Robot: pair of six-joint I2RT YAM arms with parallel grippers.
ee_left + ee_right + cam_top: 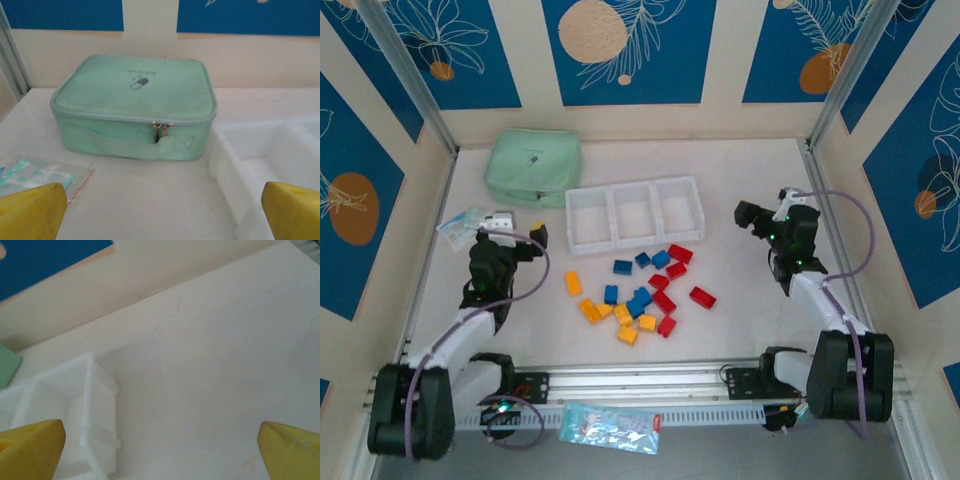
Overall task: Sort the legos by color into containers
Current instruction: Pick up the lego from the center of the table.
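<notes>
The only marking that shows is on the lid of the mint green zip pouch point(135, 107): a small capsule emblem under a line of print too fine to read. The clear packet point(610, 428) by the near rail carries printing that is also illegible. The white tray point(636, 240) lies with its long axis running left to right, its right end angled slightly toward the back wall and its three compartments in a row. The pouch sits just behind its left end. The legos point(641, 300) lie scattered on the table just in front of the tray, red, blue and yellow-orange mixed, their long sides pointing every way. The left gripper point(160, 215) hangs left of the tray beside another clear packet point(35, 172), its yellow fingers point(30, 210) spread wide and holding nothing. The right gripper point(160, 450) stands to the right of the tray, likewise spread wide and bare. The table point(740, 330) is plain white. Cream walls around it bear blue panels with peach discs and white leaf outlines.
</notes>
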